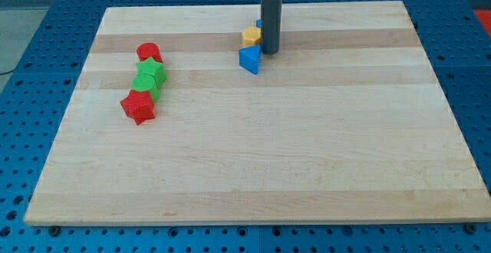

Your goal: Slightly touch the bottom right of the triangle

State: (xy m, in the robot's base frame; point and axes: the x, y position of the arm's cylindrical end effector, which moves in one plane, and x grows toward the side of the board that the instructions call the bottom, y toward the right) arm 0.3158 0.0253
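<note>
A blue triangle block (249, 60) lies on the wooden board (253, 153) near the view's top centre. My tip (270, 52) stands just to the right of the triangle's upper right side, very close to it or touching. A yellow block (251, 34) sits just above the triangle, to the left of my rod. A sliver of another blue block (259, 24) shows behind the rod, mostly hidden.
At the view's left stands a column of blocks: a red block (149, 52), a green star-like block (151, 71), another green block (149, 85) and a red star-like block (139, 106). A blue perforated table (31, 92) surrounds the board.
</note>
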